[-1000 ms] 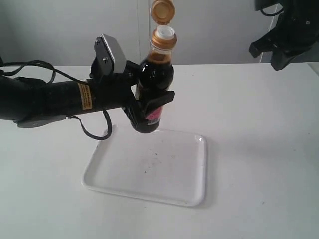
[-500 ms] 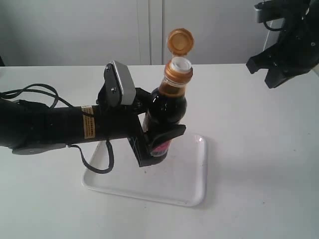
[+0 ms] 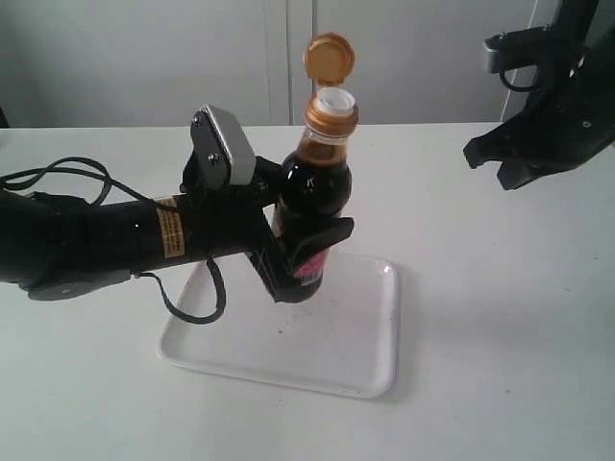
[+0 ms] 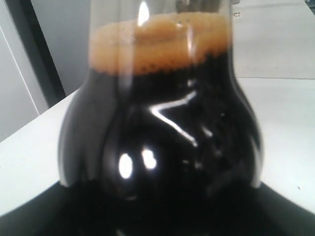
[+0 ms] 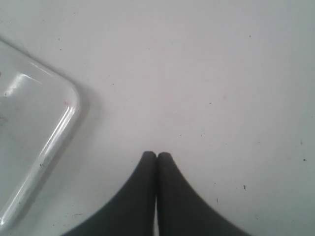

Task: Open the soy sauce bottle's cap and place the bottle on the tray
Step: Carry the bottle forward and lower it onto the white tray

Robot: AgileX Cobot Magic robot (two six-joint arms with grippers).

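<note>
Grip in the exterior view: your left tool pinches the soy sauce bottle around its belly, one side of the tool crossing in front just above the pink label and the other behind the glass. You have the bottle upright over the far half of the tray, its base still in the air above the tray's floor. The cap is flipped up on its hinge above the neck, leaving the white spout bare. The tray lies flat on the white bench. Your right arm hangs above the bench, well apart from the tray, off its right-hand end.

Left wrist view: the bottle fills the picture, dark liquid topped by a brown band of foam at the shoulder. Black tool parts frame its lower edge, and bench shows behind it.

Right wrist view: your right tool is pressed together, tip against tip, with nothing between. It hangs over bare bench just beside one rounded corner of the tray, not touching it.
</note>
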